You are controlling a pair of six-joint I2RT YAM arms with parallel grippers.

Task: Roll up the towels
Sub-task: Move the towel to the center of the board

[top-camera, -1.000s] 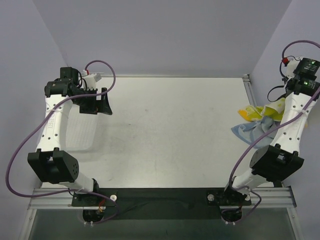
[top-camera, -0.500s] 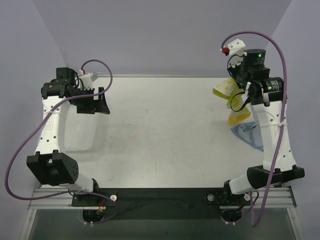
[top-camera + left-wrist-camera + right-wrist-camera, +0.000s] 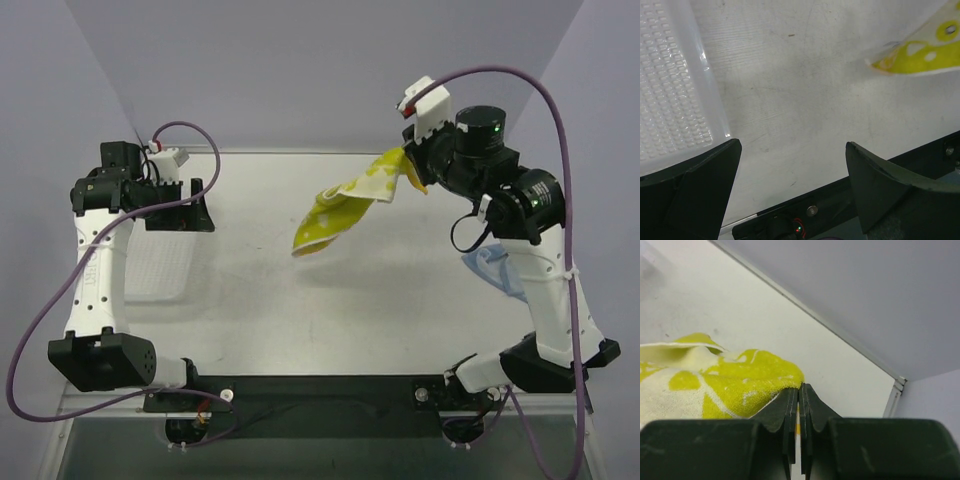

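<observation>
Grips the printed towel (image 3: 345,205) by a corner in the clenched right hand (image 3: 404,166), dangling it above the worktop's (image 3: 330,320) far middle, with the blue towel (image 3: 495,272) crumpled at the right edge beside that arm and the left hand (image 3: 188,210) released, empty, by the basket (image 3: 155,270).

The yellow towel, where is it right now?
In the top view the yellow towel hangs above the far middle of the table, pinched at one corner by the right gripper, left of the blue towel.
</observation>
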